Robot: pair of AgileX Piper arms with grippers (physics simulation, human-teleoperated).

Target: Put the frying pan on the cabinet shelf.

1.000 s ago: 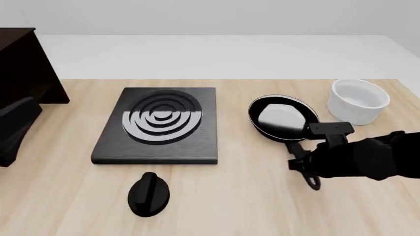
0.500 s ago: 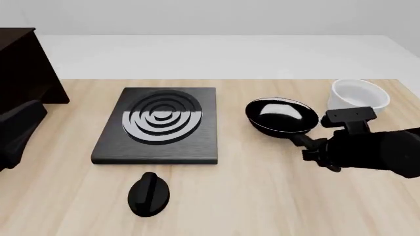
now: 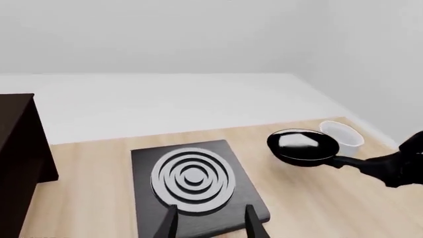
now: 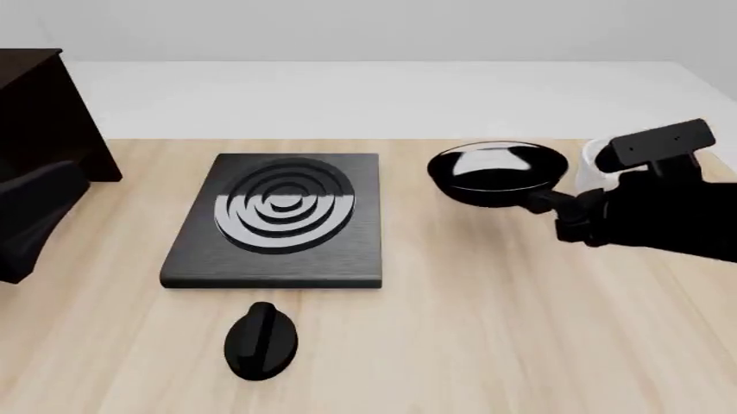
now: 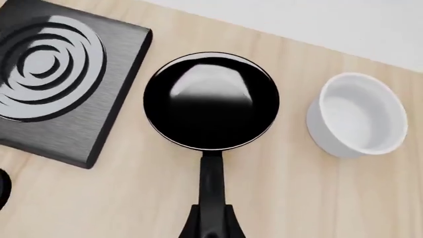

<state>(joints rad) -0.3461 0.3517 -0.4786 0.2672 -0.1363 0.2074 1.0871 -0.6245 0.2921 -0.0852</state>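
Note:
The frying pan point(image 4: 498, 172) hangs level above the table, right of the stove plate, its glossy black inside facing up. My right gripper point(image 4: 572, 217) is shut on the pan's long handle point(image 5: 211, 181); the right wrist view shows the pan point(image 5: 211, 101) straight ahead of the fingers. In the left wrist view the pan point(image 3: 302, 146) is far off to the side. The dark cabinet point(image 4: 47, 112) stands at the table's far left; its shelf board is not visible. My left gripper point(image 3: 211, 228) is open and holds nothing, near the cabinet point(image 3: 17, 158).
A black stove plate point(image 4: 276, 220) with concentric rings lies mid-table, with a black knob point(image 4: 261, 339) in front of it. A white bowl point(image 5: 360, 114) stands just right of the pan, partly hidden by the right arm in the front view. The left arm point(image 4: 34, 220) rests beside the cabinet.
The right gripper has lifted the pan by its handle off the table, carrying it up and farther away. The left arm has barely moved.

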